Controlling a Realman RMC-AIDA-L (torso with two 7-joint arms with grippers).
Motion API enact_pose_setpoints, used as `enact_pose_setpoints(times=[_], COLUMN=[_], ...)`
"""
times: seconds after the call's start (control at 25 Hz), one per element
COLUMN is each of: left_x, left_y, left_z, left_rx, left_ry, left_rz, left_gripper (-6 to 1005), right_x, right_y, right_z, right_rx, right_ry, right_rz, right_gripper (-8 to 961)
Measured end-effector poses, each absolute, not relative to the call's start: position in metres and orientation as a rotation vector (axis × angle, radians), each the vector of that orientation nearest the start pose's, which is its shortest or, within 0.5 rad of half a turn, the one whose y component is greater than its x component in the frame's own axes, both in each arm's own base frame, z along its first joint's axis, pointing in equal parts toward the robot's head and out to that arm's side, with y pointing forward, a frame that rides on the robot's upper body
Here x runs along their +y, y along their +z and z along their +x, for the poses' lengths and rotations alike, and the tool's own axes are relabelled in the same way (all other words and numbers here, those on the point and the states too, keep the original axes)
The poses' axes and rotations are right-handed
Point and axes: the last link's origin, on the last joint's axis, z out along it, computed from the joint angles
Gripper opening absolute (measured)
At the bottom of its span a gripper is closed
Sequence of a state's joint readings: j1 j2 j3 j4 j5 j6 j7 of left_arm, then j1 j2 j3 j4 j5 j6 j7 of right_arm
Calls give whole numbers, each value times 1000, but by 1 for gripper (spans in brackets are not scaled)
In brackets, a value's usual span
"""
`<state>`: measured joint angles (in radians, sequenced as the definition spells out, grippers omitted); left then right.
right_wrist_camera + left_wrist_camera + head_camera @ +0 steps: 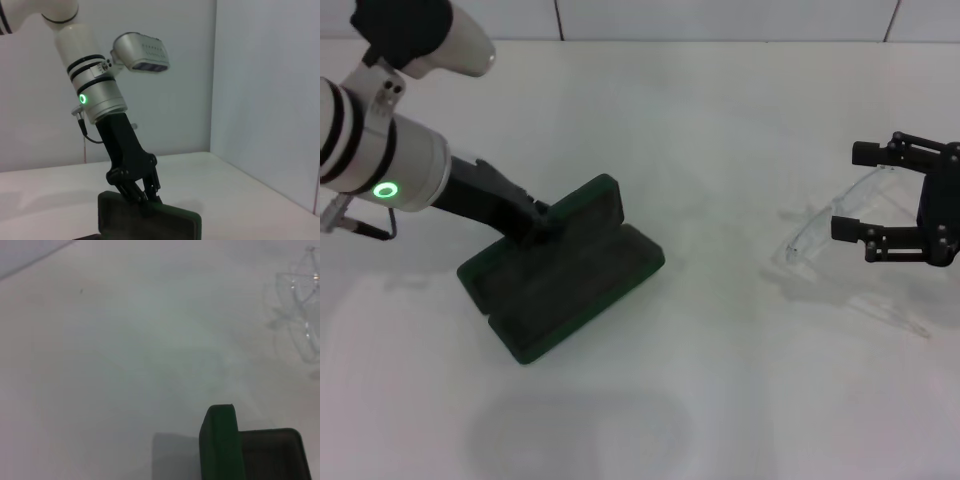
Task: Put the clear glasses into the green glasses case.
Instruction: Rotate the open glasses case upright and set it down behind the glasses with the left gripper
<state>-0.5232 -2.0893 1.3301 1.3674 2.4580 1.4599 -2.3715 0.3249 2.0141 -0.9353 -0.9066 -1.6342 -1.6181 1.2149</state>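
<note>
The left pincer point(542, 222) held the green case point(565, 275) lid up; the right pincer point(865, 200), spread wide, hovered above the unlifted clear glasses point(830, 225).

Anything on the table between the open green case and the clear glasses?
Nothing: in the head view only bare white table separates the green glasses case from the clear glasses.

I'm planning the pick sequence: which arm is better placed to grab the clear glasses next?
The right. Its tool is open above the clear glasses on the table's right side. The left tool is shut on the lid of the green glasses case, holding it open.
</note>
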Motion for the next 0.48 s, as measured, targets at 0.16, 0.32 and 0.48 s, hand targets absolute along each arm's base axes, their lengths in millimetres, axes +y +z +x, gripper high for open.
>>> enact_pose_setpoints(times=[0.16, 0.32, 0.48], left_x=[348, 344, 340], left_y=[5, -4, -22], left_z=[-169, -159, -148], left_rx=[-651, -555, -415], left_ry=[242, 278, 318], left_rz=[-2666, -2693, -2719], left_gripper=[213, 194, 201], right_x=[306, 300, 289], right_y=[55, 67, 86], right_z=[258, 265, 275], right_rx=[162, 181, 198], right_ry=[786, 820, 885], right_rz=[-2619, -2572, -2492], right_gripper=[873, 873, 873])
